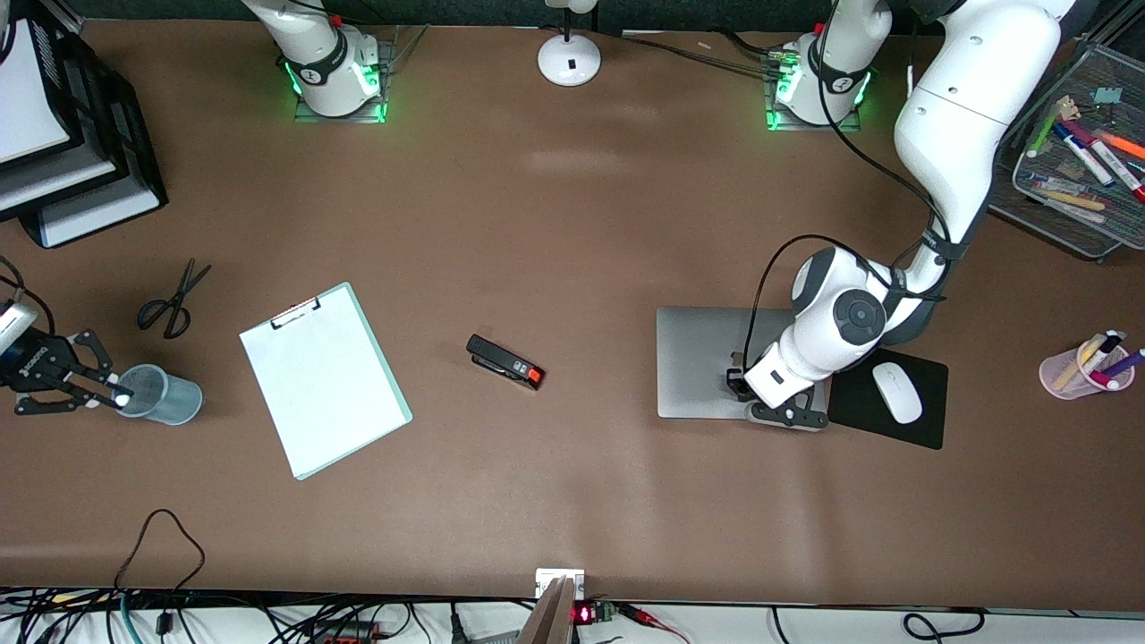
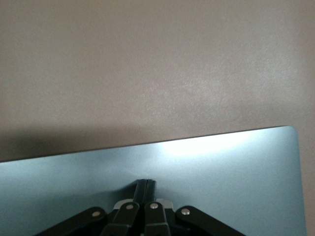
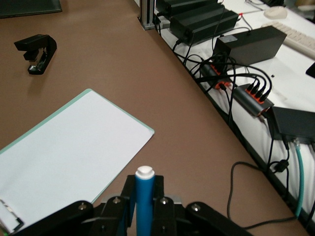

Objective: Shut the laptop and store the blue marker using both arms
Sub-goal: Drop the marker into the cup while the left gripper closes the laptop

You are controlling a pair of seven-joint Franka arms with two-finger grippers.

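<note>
Both halves of the task looked near their end. The laptop point(image 1: 707, 362) lay flat with its lid down, and the left gripper point(image 1: 787, 414) rested on the lid near the middle of one long edge. In the left wrist view the fingers point(image 2: 146, 189) were pressed together with nothing between them, their tips touching the lid point(image 2: 197, 182). So the closing step seemed done, and this arm probably only needed to lift straight off without dragging the lid.

The right gripper point(image 1: 112, 396) was at the right arm's end of the table, at the rim of a clear cup point(image 1: 161, 394). Its fingers were clamped on the marker point(image 3: 144, 199), which stood between them with the white tip pointing out past the fingertips. In the front view that tip sat just at the cup's rim, so storing was the step in hand.

The next move, as I judged it, called for bringing the marker fully over the cup's mouth and letting go so it dropped inside. The cup looked light, so a nudge from the fingers could tip or shift it. The clipboard point(image 1: 322, 380) and stapler point(image 1: 505, 362) lay well apart from both grippers
</note>
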